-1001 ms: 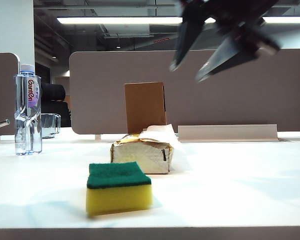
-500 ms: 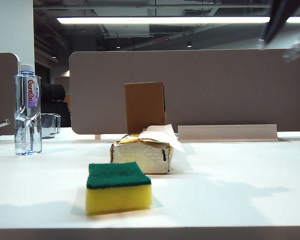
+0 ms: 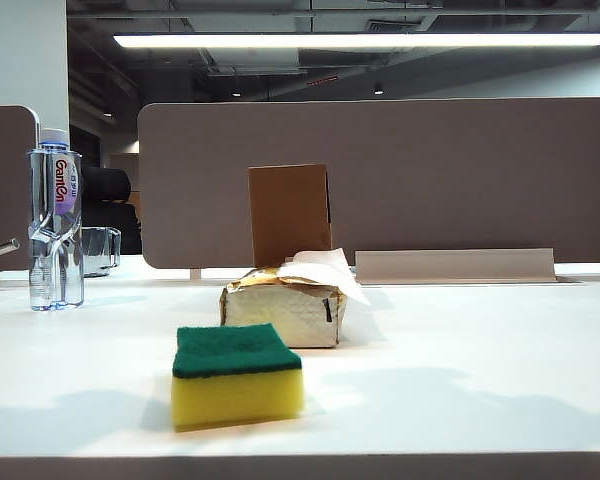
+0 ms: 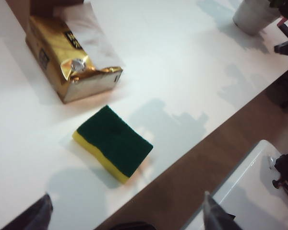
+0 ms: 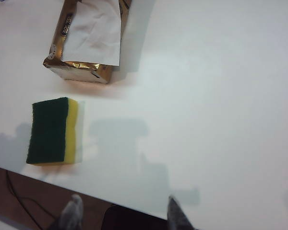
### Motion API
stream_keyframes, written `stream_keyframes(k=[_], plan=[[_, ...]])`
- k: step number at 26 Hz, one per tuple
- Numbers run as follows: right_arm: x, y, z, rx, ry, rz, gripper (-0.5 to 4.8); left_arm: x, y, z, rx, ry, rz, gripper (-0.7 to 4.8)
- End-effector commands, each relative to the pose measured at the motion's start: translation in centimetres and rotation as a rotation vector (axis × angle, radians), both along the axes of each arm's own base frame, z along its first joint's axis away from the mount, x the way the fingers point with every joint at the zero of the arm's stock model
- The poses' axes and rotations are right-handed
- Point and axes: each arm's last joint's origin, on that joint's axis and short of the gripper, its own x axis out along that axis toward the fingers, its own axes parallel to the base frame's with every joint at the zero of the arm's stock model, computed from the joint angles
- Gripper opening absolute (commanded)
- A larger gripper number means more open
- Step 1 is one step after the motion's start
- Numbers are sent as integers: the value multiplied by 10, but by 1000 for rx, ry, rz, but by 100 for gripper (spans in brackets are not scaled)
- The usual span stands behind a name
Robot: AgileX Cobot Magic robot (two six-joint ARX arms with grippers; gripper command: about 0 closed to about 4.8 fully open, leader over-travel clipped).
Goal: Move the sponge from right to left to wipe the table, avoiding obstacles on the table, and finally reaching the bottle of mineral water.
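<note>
The sponge [image 3: 237,387], yellow with a green top, lies near the front edge of the white table [image 3: 460,380]. Behind it sit the gold tissue pack [image 3: 283,312] and the upright brown cardboard box [image 3: 290,213]. At the far left stands the bottle of mineral water [image 3: 56,225]. Only a tip of the right gripper shows, at the top right edge of the exterior view. My left gripper [image 4: 126,213] hovers open and empty above the table's front edge, apart from the sponge [image 4: 114,142] and the tissue pack [image 4: 72,57]. My right gripper [image 5: 124,207] is also open and empty, high over the edge, with the sponge [image 5: 53,130] and tissue pack [image 5: 89,40] below.
A short glass cup [image 3: 100,250] stands just behind the bottle. A grey partition [image 3: 430,170] closes the back of the table, with a low pale ledge [image 3: 455,265] at its foot. Beyond the front edge are brown floor and a white surface [image 4: 249,191].
The right gripper, seen at the top of the exterior view, swung right and upward and almost left that view. The sponge, tissue pack, box and bottle stayed in place.
</note>
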Motion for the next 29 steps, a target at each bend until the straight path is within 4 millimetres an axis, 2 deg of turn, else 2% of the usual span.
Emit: stream_keyframes(k=[1,12,14,18,25,29], plan=[[-8,-3,2,-1,-5,3,229,9,-1,-1,6,34,0,405],[-13,-5,0,-12,30,5,230,51,-6,-27,43,248,-20,409],[-13,-5,0,-13,31,5,229,67,-10,-39,53,327,-38,479],[-13,-5,0,-13,31,5,230,80,-18,-51,68,376,-77,479],[-13,-5,0,-14,32,5,229,102,-55,-66,129,323,-156,479],[-13,-5,0,-14,32,5,229,110,-68,-75,117,351,-173,479]])
